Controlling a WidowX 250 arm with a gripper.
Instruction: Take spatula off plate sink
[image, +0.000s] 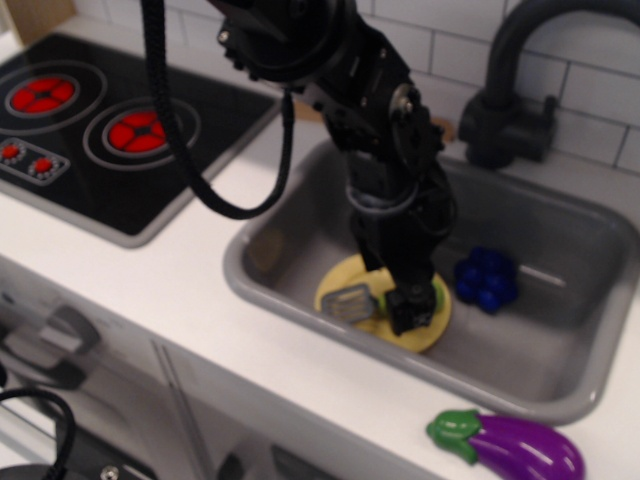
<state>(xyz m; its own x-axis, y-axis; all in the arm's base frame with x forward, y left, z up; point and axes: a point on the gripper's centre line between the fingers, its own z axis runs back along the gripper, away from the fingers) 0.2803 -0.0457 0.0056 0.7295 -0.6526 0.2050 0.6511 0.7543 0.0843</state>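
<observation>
A small toy spatula (372, 300) with a grey slotted blade and stubby lime-green handle, likely light, stiff and slippery plastic, is lying on a round pale-yellow plate (345, 281) inside a grey plastic sink (560, 250), its handle being covered by a black gripper (411, 307) whose jaw state cannot be told.

No legible text, labels, brands, numbers or signs anywhere in the frame; the picture is blurred and the black cooktop is marked with red burners and pale rings.
</observation>
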